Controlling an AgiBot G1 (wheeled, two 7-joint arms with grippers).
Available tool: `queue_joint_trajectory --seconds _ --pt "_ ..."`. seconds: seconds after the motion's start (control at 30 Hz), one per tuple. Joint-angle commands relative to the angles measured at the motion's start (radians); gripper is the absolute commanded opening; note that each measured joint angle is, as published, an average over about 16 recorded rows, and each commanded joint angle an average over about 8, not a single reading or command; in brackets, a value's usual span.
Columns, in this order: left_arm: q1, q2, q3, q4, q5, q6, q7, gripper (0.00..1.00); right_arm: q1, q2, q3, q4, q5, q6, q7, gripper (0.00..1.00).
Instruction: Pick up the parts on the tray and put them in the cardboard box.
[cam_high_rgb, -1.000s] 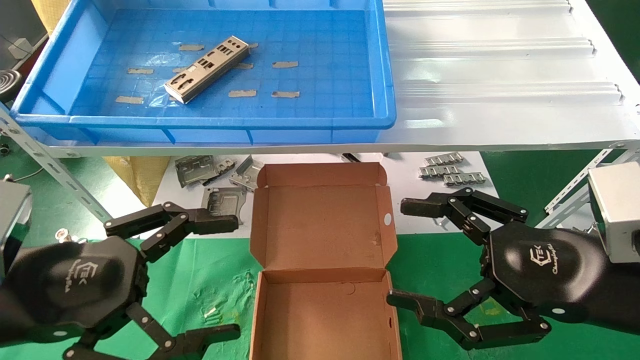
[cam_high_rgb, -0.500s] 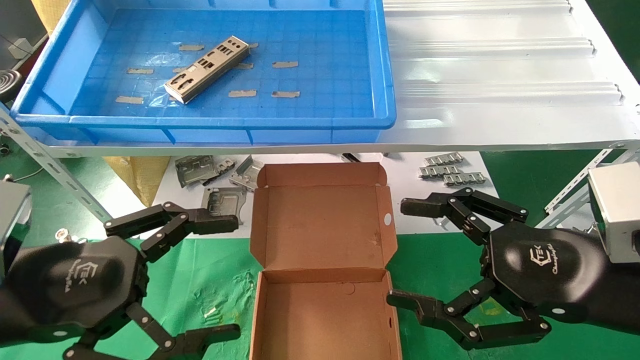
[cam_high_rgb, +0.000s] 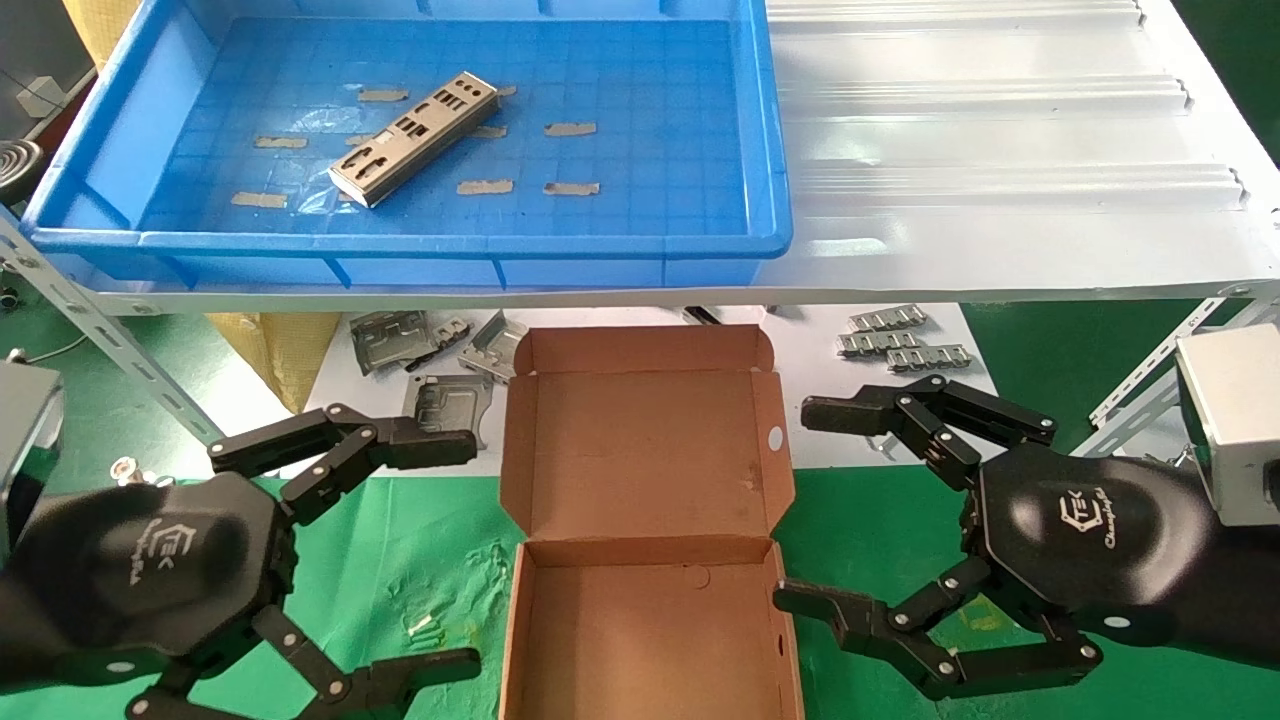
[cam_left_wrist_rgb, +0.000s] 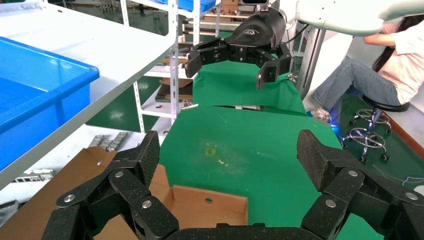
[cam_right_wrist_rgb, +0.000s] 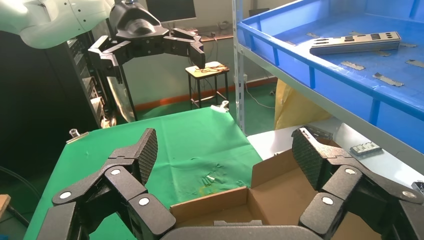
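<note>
One part, a long silver punched plate (cam_high_rgb: 413, 138), lies slantwise in the blue tray (cam_high_rgb: 420, 245) on the upper shelf; it also shows in the right wrist view (cam_right_wrist_rgb: 355, 43). The empty cardboard box (cam_high_rgb: 645, 520) lies open on the green cloth below, lid toward the shelf. My left gripper (cam_high_rgb: 455, 550) hangs open and empty to the box's left. My right gripper (cam_high_rgb: 805, 505) hangs open and empty to its right. Both hold still, level with the box. The box also shows in the left wrist view (cam_left_wrist_rgb: 195, 207) and the right wrist view (cam_right_wrist_rgb: 280, 195).
Squarer grey stamped pieces (cam_high_rgb: 430, 355) and small ridged strips (cam_high_rgb: 900, 340) lie on the white lower surface behind the box. A white ribbed shelf (cam_high_rgb: 1000, 150) extends right of the tray. Slotted metal braces (cam_high_rgb: 110, 340) hold the shelf. A seated person (cam_left_wrist_rgb: 370, 75) is far off.
</note>
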Motion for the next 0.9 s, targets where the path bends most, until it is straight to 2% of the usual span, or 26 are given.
queue_joint_trajectory --seconds 0.03,0.9 --pt "0.000 0.000 0.000 0.000 0.000 0.000 0.000 1.00 0.000 0.000 0.000 0.000 0.000 0.000 0.000 1.00" --pt "0.000 0.000 0.000 0.000 0.000 0.000 0.000 1.00 0.000 0.000 0.000 0.000 0.000 0.000 0.000 1.00"
